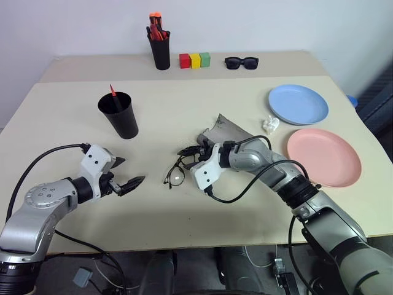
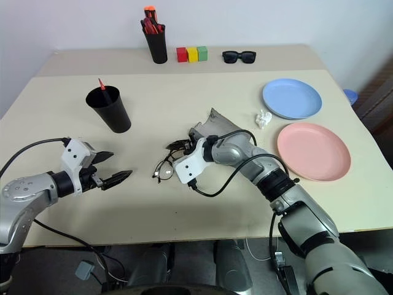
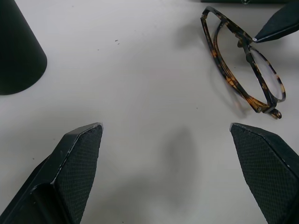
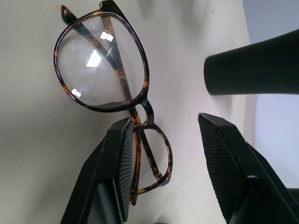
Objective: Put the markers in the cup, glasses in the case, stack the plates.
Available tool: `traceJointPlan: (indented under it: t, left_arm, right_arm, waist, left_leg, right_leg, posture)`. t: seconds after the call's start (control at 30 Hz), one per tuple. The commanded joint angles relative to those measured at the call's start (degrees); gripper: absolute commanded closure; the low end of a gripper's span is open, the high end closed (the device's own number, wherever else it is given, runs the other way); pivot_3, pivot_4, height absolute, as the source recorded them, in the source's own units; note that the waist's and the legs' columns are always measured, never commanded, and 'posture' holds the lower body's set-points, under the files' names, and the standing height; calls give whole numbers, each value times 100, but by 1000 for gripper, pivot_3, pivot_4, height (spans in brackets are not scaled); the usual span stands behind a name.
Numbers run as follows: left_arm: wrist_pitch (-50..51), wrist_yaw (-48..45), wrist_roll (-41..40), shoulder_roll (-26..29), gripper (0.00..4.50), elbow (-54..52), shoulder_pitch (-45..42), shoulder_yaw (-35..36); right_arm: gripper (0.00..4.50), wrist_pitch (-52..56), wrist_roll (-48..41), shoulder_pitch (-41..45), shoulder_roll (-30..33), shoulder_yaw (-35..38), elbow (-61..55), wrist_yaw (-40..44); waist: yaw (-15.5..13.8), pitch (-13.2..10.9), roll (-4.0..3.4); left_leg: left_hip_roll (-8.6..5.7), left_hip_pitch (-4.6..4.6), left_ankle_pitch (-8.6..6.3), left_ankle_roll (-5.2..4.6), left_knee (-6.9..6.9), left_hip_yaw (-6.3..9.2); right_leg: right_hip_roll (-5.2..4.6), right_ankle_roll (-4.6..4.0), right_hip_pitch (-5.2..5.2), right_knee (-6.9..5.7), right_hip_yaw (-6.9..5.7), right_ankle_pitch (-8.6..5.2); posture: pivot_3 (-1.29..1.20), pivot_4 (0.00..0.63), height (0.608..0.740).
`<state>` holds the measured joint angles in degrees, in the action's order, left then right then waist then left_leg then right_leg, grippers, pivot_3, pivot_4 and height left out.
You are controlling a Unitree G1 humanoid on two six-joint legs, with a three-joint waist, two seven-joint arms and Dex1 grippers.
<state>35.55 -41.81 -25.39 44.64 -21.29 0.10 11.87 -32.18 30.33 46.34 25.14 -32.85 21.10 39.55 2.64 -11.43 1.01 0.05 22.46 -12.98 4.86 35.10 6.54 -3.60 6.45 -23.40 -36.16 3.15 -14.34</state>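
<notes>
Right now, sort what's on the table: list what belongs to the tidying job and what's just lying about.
Job:
- glasses
- case
- cup with a red-tipped marker in it
- blue plate
- pink plate

Lying about:
- pen holder
- coloured blocks
- sunglasses
- crumpled paper

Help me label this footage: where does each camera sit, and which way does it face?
Left and right eye views: head-mounted, looking forward and down over the table; both arms show, plus cup and plates.
Left wrist view: looks along the open left gripper at the glasses.
Right wrist view: looks along the right gripper, fingers straddling the glasses.
All views share the glasses.
</notes>
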Motion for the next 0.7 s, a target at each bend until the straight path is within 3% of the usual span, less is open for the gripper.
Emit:
traceJointPlan:
  t: [0.03,0.4,0.5,0.6,0.7]
  left_arm:
    - [-98,23,20,-34,0,-158,92,77]
    - [-109,108,-6,-89,0,-201,206,104]
    - [-123,109,10,-114,0,-185,212,98]
    - [-140,103,27,-129,0,-157,206,85]
    - [-152,101,37,-139,0,-142,196,66]
  right_arm:
    - [2263,-254,127,230,-112,8,136,-207]
    - [2263,-711,544,500,-297,-110,820,-592]
    - [3102,-794,578,468,-294,-128,860,-638]
    - [4479,-836,597,426,-269,-123,862,-680]
    - [4479,-798,605,351,-236,-67,781,-775]
  waist:
    - [4,0,0]
    - [2,0,0]
    - [3,0,0]
    - [4,0,0]
    - [5,0,0]
  left_leg:
    - [0,0,0,0,0,0]
    - [0,-1,0,0,0,0]
    - [0,-1,0,0,0,0]
    - [0,-1,0,0,0,0]
    - [0,-3,0,0,0,0]
  right_leg:
    - [0,0,0,0,0,0]
    - [0,0,0,-1,0,0]
    - [0,0,0,-1,0,0]
    - [0,0,0,-2,0,0]
    - [0,0,2,-2,0,0]
  posture:
    - [0,150,740]
    - [0,150,740]
    - [0,150,740]
    - [0,150,740]
    - [0,150,740]
